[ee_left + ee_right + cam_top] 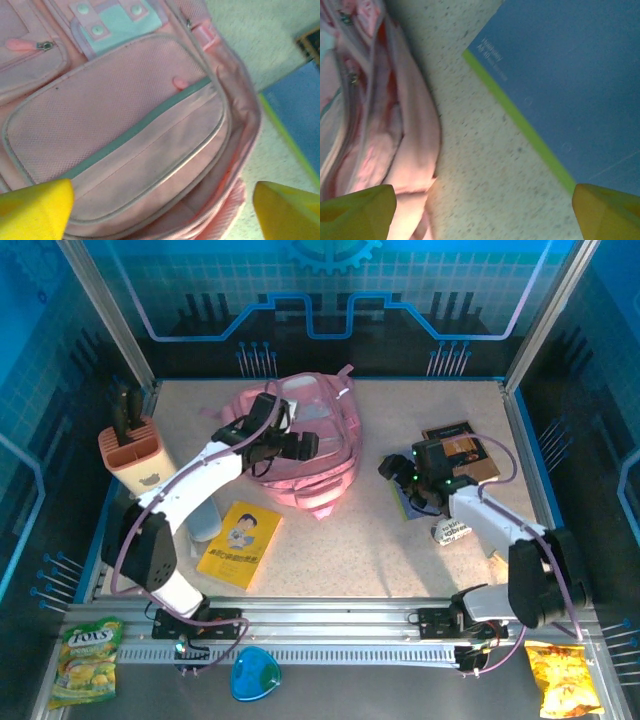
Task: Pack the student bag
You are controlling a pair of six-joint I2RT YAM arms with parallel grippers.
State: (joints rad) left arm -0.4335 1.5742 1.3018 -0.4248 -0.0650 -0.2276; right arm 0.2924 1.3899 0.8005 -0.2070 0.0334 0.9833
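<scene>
**Pink student bag [330, 475] beneath my left gripper [160, 212]**

Its zipped front pocket lay right below me at the table's [400, 560] middle back. My left jaws stood wide apart, holding nothing. My right gripper [480, 212] gaped as wide over speckled tabletop, between the bag and a blue book [570, 75] with 1 green edge. Its pale print was too blurred to read. A yellow booklet [240, 543] lay front-left.

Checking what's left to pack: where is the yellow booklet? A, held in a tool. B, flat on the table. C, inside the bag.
B: the booklet lies flat on the table, apart from the bag.
</scene>
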